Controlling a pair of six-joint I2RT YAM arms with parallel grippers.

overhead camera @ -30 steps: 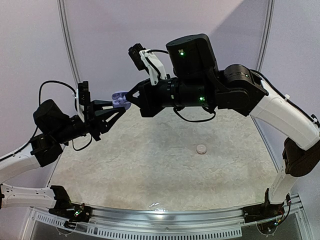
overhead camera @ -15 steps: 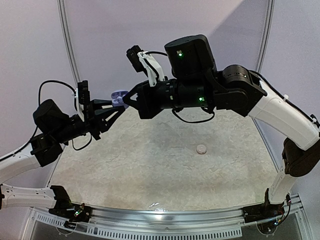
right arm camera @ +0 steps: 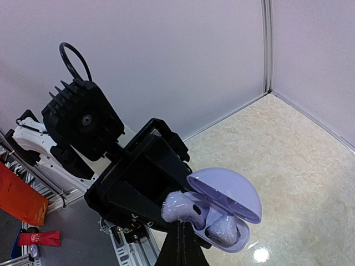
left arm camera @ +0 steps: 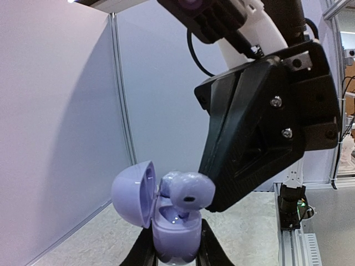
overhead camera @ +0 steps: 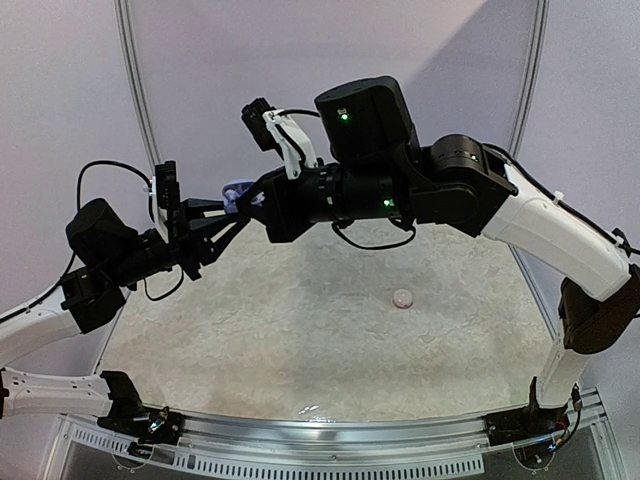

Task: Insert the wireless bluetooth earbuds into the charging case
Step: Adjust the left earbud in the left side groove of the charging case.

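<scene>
Two arms are shown meeting in mid-air above the far left of the table (overhead camera: 300,330), well clear of its mottled surface. The charging case (left arm camera: 175,235), pale lavender, is clamped upright by its base between the fingers of the left gripper (left arm camera: 175,254). Its lid (left arm camera: 132,194) is swung open to one side. One earbud (left arm camera: 188,191) is against the closed, empty tips of the right gripper (right arm camera: 180,230) and sits at the mouth of the case, just above the open base. A second earbud (right arm camera: 224,228) is seen lying inside the case, beside the first and under the raised lid. The first earbud is not seated in its socket. A small pale round object (overhead camera: 403,297) is seen lying by itself on the table, well apart from both grippers.
</scene>
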